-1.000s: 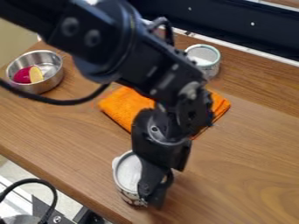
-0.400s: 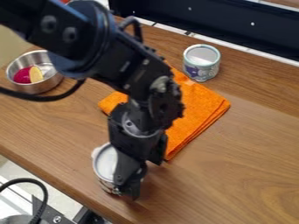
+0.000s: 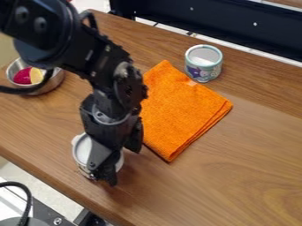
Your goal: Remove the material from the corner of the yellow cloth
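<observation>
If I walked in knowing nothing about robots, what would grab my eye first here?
Probably the big black robot arm, coming in from the upper left with its gripper down at a pale can near the table's lower-left edge. Next, the bright orange folded cloth mid-table, with a patterned tin just beyond it. At far left, a metal bowl holds something vivid red.

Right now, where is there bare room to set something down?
The widest bare patch of table borders the orange cloth on its lower right. It's crowded left of the cloth, where the hand is at the white can, and tight between the cloth and the patterned tin.
</observation>
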Available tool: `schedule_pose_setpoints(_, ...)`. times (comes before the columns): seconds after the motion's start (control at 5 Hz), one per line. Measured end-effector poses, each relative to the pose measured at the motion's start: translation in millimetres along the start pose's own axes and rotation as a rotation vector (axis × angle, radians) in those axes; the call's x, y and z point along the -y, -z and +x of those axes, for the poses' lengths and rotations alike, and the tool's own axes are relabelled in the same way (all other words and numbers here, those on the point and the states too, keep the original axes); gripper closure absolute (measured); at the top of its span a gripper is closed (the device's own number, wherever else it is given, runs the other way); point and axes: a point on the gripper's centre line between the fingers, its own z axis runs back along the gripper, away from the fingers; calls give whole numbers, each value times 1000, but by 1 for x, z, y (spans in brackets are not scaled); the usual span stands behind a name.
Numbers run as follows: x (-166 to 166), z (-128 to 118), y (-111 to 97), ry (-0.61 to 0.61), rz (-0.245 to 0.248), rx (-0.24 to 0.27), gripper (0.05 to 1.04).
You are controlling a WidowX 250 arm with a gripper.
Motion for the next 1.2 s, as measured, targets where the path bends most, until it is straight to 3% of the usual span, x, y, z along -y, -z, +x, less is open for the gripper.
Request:
schedule_pose_setpoints(0.2,6,17,-10,15,8,-28,85)
schedule_pose_setpoints(0.6,16,41,-15,70,13,-17,85)
schedule_pose_setpoints(1.0,20,46,-23,60,41,-24,85)
schedule_pose_setpoints(1.2,25,45,-49,2,16,-2,85)
